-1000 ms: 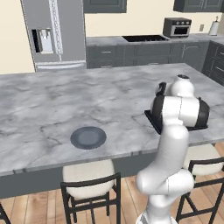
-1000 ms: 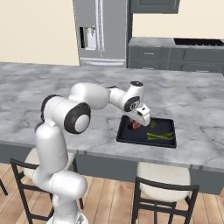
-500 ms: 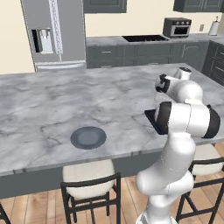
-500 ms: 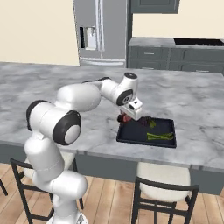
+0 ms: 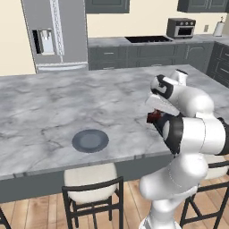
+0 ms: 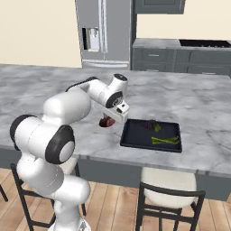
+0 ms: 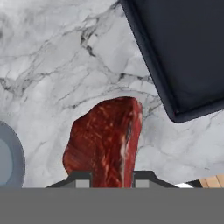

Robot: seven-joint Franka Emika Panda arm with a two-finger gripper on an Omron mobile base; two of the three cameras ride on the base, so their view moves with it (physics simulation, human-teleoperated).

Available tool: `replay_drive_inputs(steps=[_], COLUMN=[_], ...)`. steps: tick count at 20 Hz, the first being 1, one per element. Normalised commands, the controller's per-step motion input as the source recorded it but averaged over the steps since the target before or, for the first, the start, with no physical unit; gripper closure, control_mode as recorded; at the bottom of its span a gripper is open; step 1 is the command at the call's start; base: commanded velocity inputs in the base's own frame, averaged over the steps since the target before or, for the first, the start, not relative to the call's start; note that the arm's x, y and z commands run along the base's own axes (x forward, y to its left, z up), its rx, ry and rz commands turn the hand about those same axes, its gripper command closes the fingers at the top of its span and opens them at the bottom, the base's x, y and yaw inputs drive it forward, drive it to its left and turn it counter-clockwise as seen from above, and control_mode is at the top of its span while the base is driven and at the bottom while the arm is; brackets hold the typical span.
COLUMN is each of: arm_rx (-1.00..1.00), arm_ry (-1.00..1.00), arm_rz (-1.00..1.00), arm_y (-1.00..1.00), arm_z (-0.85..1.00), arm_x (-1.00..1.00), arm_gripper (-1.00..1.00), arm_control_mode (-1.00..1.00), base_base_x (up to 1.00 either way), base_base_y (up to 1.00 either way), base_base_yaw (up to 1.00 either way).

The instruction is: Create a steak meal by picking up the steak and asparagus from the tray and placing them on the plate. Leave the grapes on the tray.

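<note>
We face a long island counter (image 5: pixel 67 103) topped in grey marbled stone with dark veins. Below its near edge stand stools (image 5: pixel 91 190) with black metal frames and cream cushions, on a floor (image 6: pixel 113 212) of warm wooden planks. Behind the island we see a steel fridge (image 5: pixel 53 33) with a dispenser in its door, set against a cream wall (image 6: pixel 36 31). To its right runs a row of dark grey cabinets (image 5: pixel 129 56) under a grey worktop, with a black cooktop (image 5: pixel 150 39), a small oven (image 5: pixel 181 27) and more dark cupboards (image 5: pixel 107 5) overhead. The light is even and soft.
</note>
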Motion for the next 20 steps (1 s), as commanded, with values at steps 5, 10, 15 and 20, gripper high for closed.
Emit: replay_drive_inputs(steps=[5,10,15,20], arm_rx=[0.02,0.01,0.01,0.00], arm_ry=[0.00,0.00,0.00,0.00], arm_rz=[0.19,0.18,0.18,0.17], arm_y=[1.00,1.00,1.00,1.00], arm_z=[0.00,0.00,0.00,-0.11], arm_x=[-0.29,-0.10,0.00,0.00], arm_gripper=[1.00,1.00,1.00,1.00], arm_control_mode=[-1.00,-1.00,-1.00,-1.00], base_base_x=[0.00,0.00,0.00,0.00], base_base_y=[0.00,0.00,0.00,0.00], base_base_yaw=[0.00,0.00,0.00,0.00])
